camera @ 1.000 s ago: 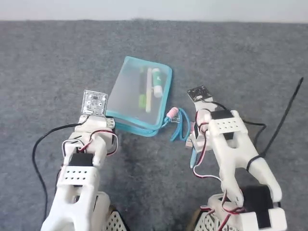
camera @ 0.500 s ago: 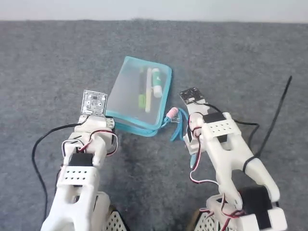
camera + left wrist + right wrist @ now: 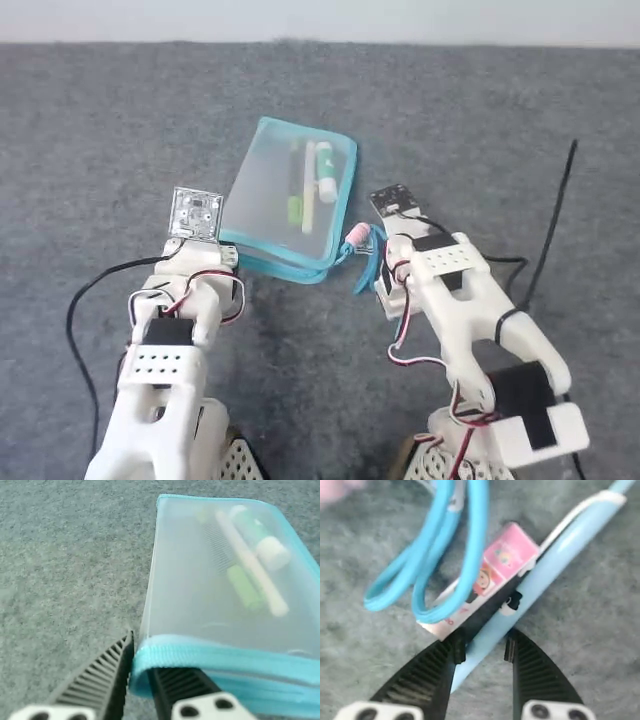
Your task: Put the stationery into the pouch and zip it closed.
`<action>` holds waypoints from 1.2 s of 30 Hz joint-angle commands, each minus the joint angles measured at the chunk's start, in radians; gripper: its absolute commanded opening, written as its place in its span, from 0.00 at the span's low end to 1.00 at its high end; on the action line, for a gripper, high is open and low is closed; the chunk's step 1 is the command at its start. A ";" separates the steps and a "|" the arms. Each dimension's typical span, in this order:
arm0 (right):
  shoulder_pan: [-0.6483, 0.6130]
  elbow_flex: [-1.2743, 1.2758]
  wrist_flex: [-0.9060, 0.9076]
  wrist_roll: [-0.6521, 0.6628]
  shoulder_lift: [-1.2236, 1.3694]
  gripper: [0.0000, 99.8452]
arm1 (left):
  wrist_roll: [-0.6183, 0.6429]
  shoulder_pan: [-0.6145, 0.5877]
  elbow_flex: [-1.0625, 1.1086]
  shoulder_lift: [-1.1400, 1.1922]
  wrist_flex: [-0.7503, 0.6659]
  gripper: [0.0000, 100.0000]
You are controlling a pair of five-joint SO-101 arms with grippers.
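Observation:
The translucent pouch (image 3: 290,200) with teal edging lies flat on the grey carpet. Inside it are a green marker (image 3: 245,587), a pale stick (image 3: 250,565) and a glue stick (image 3: 260,537). My left gripper (image 3: 140,655) is shut on the pouch's near teal corner, as the high view also shows (image 3: 232,255). My right gripper (image 3: 482,647) is beside the pouch's pink zipper pull (image 3: 356,236). Its fingers straddle a blue pen (image 3: 560,555). A pink eraser (image 3: 507,555) lies against the pen, under the blue strap loop (image 3: 465,540).
A black cable (image 3: 555,230) trails over the carpet to the right of the right arm. Open carpet lies left of the pouch and beyond it, up to the pale wall at the far edge.
My right arm has swung left toward the pouch's zipper end, and its black cable followed. The left arm and the pouch have stayed put.

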 commanded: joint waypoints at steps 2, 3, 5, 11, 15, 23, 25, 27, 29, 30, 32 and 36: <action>0.039 -0.021 0.042 -0.044 0.018 0.10 | -0.009 -0.011 -0.058 -0.008 -0.023 0.01; 0.062 -0.035 0.056 -0.044 0.019 0.07 | -0.009 -0.011 -0.058 -0.008 -0.023 0.01; 0.119 -0.061 0.071 -0.043 0.018 0.00 | -0.009 -0.011 -0.058 -0.008 -0.023 0.01; 0.300 -0.120 0.077 0.121 0.016 0.01 | -0.009 -0.011 -0.058 -0.008 -0.023 0.01; 0.361 -0.198 0.186 0.147 -0.031 0.01 | -0.009 -0.005 -0.058 -0.008 -0.023 0.01; 0.283 -0.138 0.312 0.210 -0.424 0.01 | -0.009 -0.002 -0.056 -0.006 -0.023 0.01; 0.199 -0.127 0.371 0.230 -0.527 0.01 | -0.009 0.012 -0.056 -0.005 -0.023 0.01; 0.079 -0.126 0.441 0.281 -0.615 0.01 | -0.009 0.034 -0.054 -0.002 -0.023 0.01; -0.050 -0.126 0.499 0.305 -0.680 0.01 | -0.009 0.060 -0.042 -0.006 -0.023 0.01; -0.113 -0.127 0.519 0.311 -0.707 0.01 | -0.008 0.075 -0.039 -0.006 -0.023 0.01; -0.219 -0.132 0.545 0.315 -0.736 0.01 | -0.008 0.106 -0.035 -0.006 -0.023 0.01; -0.337 -0.149 0.570 0.315 -0.720 0.01 | 0.044 0.158 -0.035 -0.006 -0.023 0.01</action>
